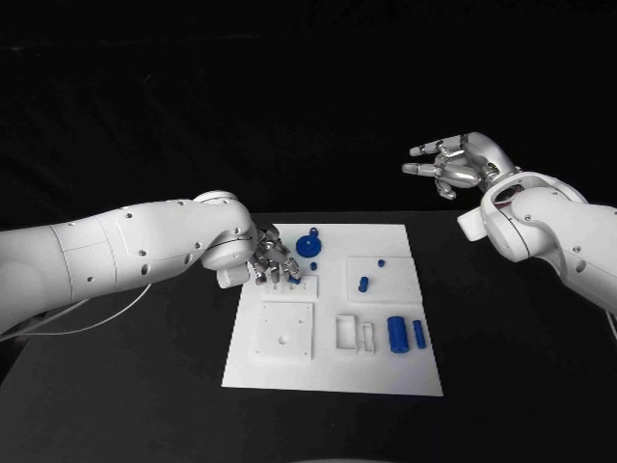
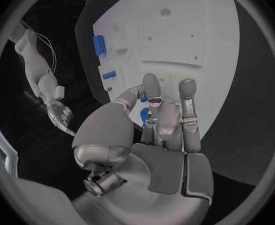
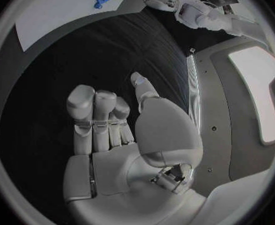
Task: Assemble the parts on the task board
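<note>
The white task board point(image 1: 330, 371) lies in the middle of the black table. My left hand point(image 1: 274, 262) hangs over its far left corner, fingers pointing down at a small white block point(image 1: 306, 286). A blue gear point(image 1: 310, 245) stands just beside this hand and shows partly behind the fingers point(image 2: 144, 116). The fingers grip a small blue peg. Two blue cylinders point(image 1: 397, 335) lie at the board's near right, and a short blue peg point(image 1: 364, 285) lies mid-board. My right hand point(image 1: 452, 164) is raised beyond the board's far right corner, fingers apart and holding nothing point(image 3: 119, 130).
A square white plate with holes point(image 1: 288, 330) and a slotted white block point(image 1: 348, 333) sit on the board's near half. White cables point(image 1: 93, 318) run over the table at the left. Black table surface surrounds the board.
</note>
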